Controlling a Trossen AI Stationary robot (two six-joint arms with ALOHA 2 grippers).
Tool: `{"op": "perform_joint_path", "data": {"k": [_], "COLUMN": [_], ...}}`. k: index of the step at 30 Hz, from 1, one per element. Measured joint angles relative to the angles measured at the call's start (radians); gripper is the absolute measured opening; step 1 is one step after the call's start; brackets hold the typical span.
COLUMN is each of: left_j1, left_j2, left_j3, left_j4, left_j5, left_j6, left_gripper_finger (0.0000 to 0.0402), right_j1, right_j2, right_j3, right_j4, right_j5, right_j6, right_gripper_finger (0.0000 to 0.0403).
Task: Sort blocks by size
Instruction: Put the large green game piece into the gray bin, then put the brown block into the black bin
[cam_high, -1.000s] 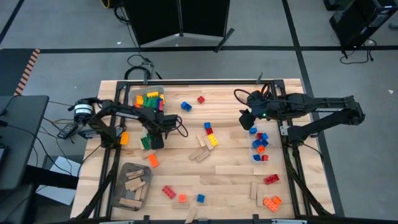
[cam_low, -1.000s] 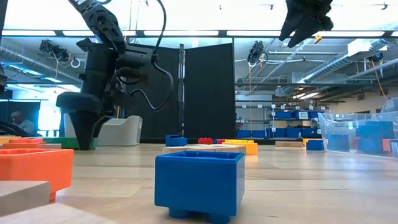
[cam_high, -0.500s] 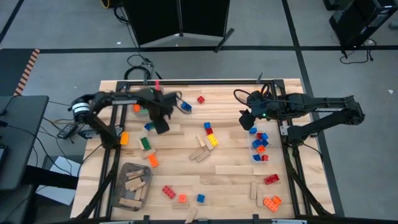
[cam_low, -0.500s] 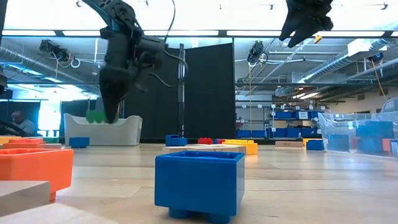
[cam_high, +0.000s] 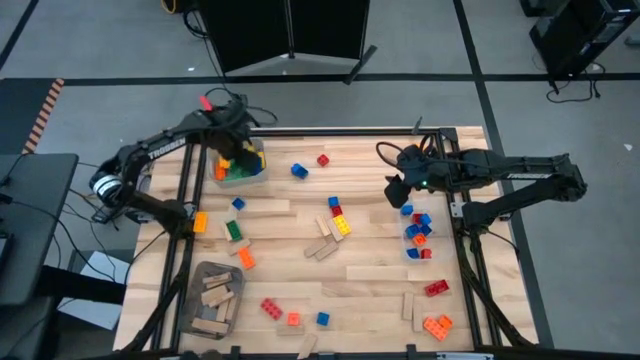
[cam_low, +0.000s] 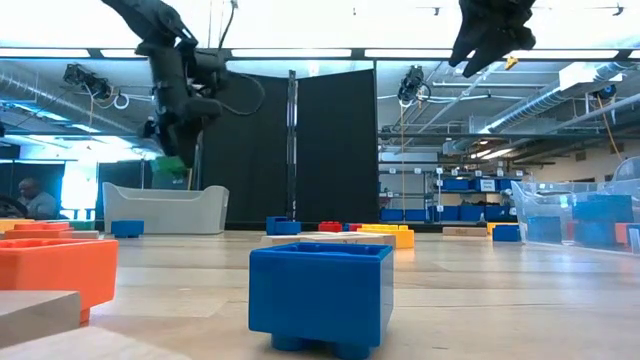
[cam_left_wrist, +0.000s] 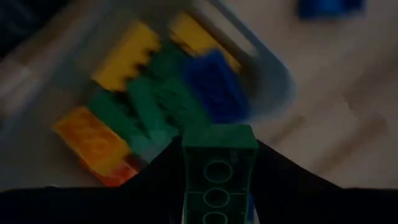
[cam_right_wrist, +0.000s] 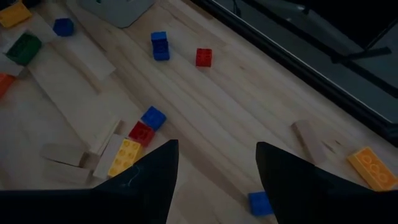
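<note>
A: While hovering over the clear bin (cam_high: 250, 166) at the table's far-left corner, what's the left gripper (cam_left_wrist: 219, 155) holding?
B: Clamping a green brick (cam_left_wrist: 219, 177). Right gripper (cam_right_wrist: 214, 171) is hanging open near the right edge.

A clear bin (cam_high: 254, 170) sits right under the left tool at the worktop's (cam_high: 370, 255) far corner. A grey bin (cam_high: 212, 297) lies well short of it, near the front edge. Another clear bin (cam_low: 575, 215) stands below the right tool. Behind the worktop, a black panel (cam_high: 292, 30).
</note>
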Motion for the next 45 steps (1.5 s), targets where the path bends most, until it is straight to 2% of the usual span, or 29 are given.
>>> {"op": "perform_joint_path", "data": {"k": [5, 12, 16, 22, 35, 40, 45], "left_j1": [0.100, 0.132, 0.132, 0.135, 0.110, 0.086, 0.036], "left_j2": [0.032, 0.089, 0.100, 0.101, 0.091, 0.084, 0.062], "left_j3": [0.000, 0.001, 0.001, 0.001, 0.002, 0.003, 0.052], "left_j4": [0.048, 0.058, 0.061, 0.061, 0.062, 0.082, 0.102], "left_j5": [-0.006, -0.008, -0.016, -0.051, -0.042, -0.042, -0.040], "left_j6": [-0.016, -0.009, 0.013, 0.022, 0.024, 0.017, 0.046], "left_gripper_finger": [0.0141, 0.0201, 0.0218, 0.0221, 0.0223, 0.0223, 0.0223], "right_j1": [-0.011, -0.013, -0.013, -0.014, -0.022, -0.085, -0.183], "right_j2": [0.000, 0.000, 0.000, 0.000, 0.000, 0.000, 0.000], "right_j3": [0.000, 0.000, 0.000, 0.000, 0.000, 0.000, 0.000], "right_j4": [0.003, 0.006, 0.006, 0.006, 0.008, 0.037, 0.132], "right_j5": [0.000, 0.000, 0.000, 0.000, 0.022, 0.049, -0.003], "right_j6": [0.008, 0.011, 0.011, 0.011, 0.011, 0.013, -0.076], "right_gripper_finger": [0.0229, 0.0229, 0.0229, 0.0229, 0.0229, 0.0229, 0.0229]}}
